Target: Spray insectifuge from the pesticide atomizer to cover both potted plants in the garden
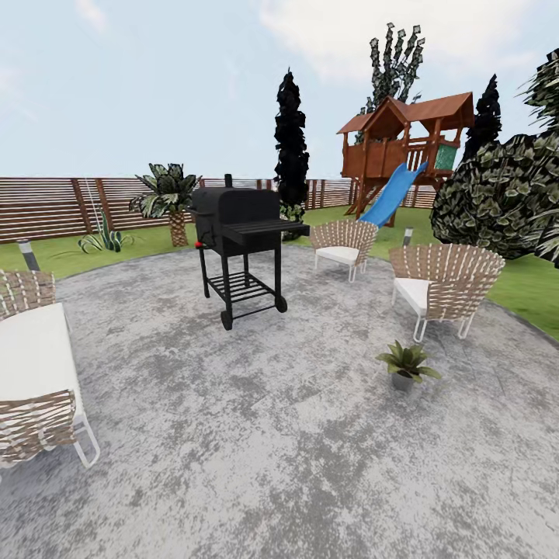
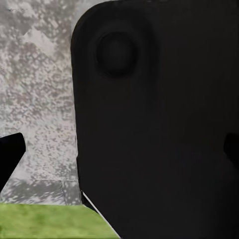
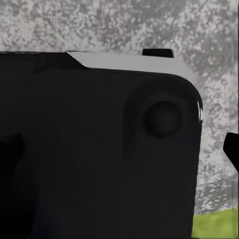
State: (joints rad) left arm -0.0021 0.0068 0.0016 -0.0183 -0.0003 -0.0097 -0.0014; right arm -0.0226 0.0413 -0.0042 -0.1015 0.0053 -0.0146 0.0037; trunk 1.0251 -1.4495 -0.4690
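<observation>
A home garden with a stone patio, seen from our head camera.

We stand on a round grey stone patio (image 1: 295, 435) ringed by green lawn (image 1: 536, 287) and closed in by a brown slatted wooden fence (image 1: 46, 206). A black wheeled barbecue grill (image 1: 237, 241) and woven lounge chairs (image 1: 442, 287) with white cushions mark it as a place for leisure, and a wooden playhouse (image 1: 407, 140) with a blue slide (image 1: 392, 194) points to a family backyard. A small potted plant (image 1: 405, 365) sits on the stone, a short palm (image 1: 169, 198) and dark trees (image 1: 292, 140) stand near the fence, under open sky.
</observation>
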